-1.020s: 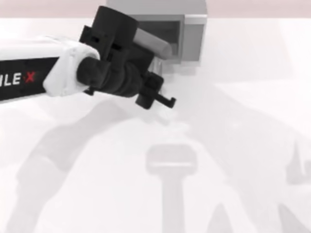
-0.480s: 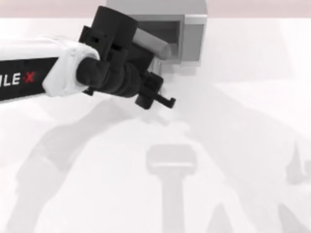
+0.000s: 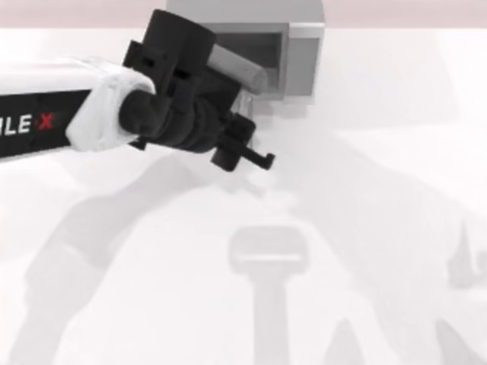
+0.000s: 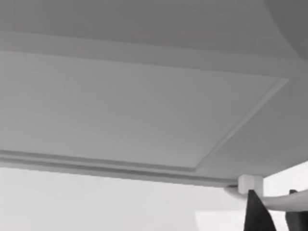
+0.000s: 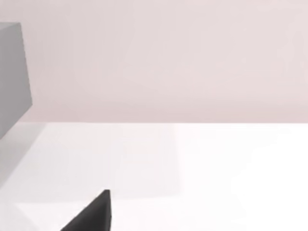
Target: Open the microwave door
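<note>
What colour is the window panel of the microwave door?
Mid grey, inside a lighter silver frame on the microwave door; the left wrist view shows it best.

microwave door (image 3: 237, 67) mostly hidden behind left arm, right pincer (image 5: 91, 214) cut off by edge

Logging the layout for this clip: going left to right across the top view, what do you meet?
Left arm's white link → its black wrist → the swung-out microwave door → left claw → the microwave's narrow grey control panel. The right arm is not seen in this view.
</note>
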`<state>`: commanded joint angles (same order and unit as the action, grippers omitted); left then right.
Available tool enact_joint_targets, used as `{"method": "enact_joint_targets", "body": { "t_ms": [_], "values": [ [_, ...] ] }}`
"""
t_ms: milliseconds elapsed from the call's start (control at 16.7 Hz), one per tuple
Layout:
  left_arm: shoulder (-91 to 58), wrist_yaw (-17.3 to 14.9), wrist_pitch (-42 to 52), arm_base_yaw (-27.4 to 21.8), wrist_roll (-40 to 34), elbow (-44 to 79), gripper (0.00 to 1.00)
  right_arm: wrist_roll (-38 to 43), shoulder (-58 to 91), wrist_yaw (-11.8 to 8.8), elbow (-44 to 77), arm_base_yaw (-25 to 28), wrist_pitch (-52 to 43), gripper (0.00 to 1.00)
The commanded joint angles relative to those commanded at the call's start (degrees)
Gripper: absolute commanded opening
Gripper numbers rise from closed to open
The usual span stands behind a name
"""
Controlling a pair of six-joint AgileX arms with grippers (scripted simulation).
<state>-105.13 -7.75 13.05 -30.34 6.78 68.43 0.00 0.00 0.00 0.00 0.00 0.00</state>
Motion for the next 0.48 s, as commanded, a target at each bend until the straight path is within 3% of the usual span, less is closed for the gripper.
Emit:
{"method": "enact_joint_targets", "body": {
  "t_ms": [480],
  "values": [
    [0.0,-0.5,0.0,-0.5,-0.3,0.0,0.0,0.0,0.0,0.0,0.0,0.0,0.0,1.0]
  ]
}}
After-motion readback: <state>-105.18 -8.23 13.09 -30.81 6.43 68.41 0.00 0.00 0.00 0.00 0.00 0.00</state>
